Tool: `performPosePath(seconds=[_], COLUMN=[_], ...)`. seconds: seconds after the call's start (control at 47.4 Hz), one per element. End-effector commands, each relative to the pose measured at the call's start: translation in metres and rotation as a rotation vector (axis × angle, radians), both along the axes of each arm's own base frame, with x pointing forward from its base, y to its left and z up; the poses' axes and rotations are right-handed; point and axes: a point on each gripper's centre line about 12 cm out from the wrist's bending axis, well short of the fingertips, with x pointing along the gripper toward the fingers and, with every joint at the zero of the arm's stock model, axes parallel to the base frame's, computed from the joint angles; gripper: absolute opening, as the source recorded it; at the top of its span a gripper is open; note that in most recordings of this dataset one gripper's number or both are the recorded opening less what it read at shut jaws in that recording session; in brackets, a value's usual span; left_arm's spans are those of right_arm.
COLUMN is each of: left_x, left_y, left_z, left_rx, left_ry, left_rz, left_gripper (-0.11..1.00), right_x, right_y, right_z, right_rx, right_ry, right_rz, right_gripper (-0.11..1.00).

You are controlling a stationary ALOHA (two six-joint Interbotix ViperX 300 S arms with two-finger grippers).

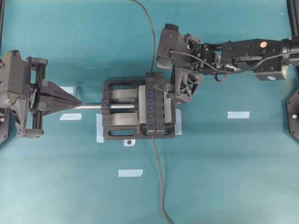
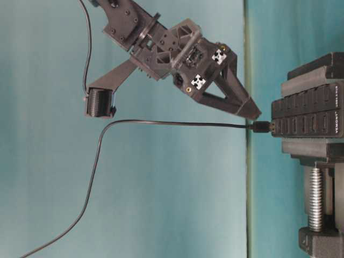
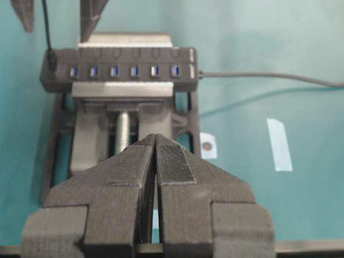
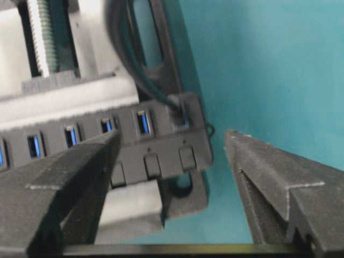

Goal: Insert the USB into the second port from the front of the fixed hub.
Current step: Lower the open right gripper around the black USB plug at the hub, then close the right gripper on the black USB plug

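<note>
The USB [image 2: 262, 127] sits plugged into the fixed hub's [image 1: 154, 103] end port, its long axis square to the hub face. Right pincer [image 4: 172, 156] spread beside it; left pincer [image 3: 156, 161] pressed together.

Even, bright light falls across the teal table [image 1: 224, 177], with soft shadows beside the vise [image 1: 117, 112]. The right wrist view is mostly clear; near gripper fingers [image 4: 54, 183] are out of focus. No strong glare shows.
</note>
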Motion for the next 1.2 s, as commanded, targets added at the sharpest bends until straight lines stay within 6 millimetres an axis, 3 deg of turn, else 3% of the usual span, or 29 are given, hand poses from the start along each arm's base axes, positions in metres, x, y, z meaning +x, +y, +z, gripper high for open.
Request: performPosePath(seconds=[0.0,0.803,1.183], left_x=[0.003,0.003,0.003], left_y=[0.000,0.000,0.000], left_z=[0.009,0.009,0.009], left_rx=[0.001,0.000,0.001], left_ry=[-0.029,-0.029,-0.031], left_rz=[-0.001,0.000,-0.001], left_gripper=[0.00,0.00,0.00], right_x=[0.008,0.016,0.020], right_y=[-0.002,-0.007,-0.008], right_z=[0.014,0.005,0.001], right_rx=[-0.019,-0.026,-0.024], right_ry=[-0.065,-0.096,-0.089], right_rz=[0.003,-0.005,-0.003], right_gripper=[0.82,0.80,0.74])
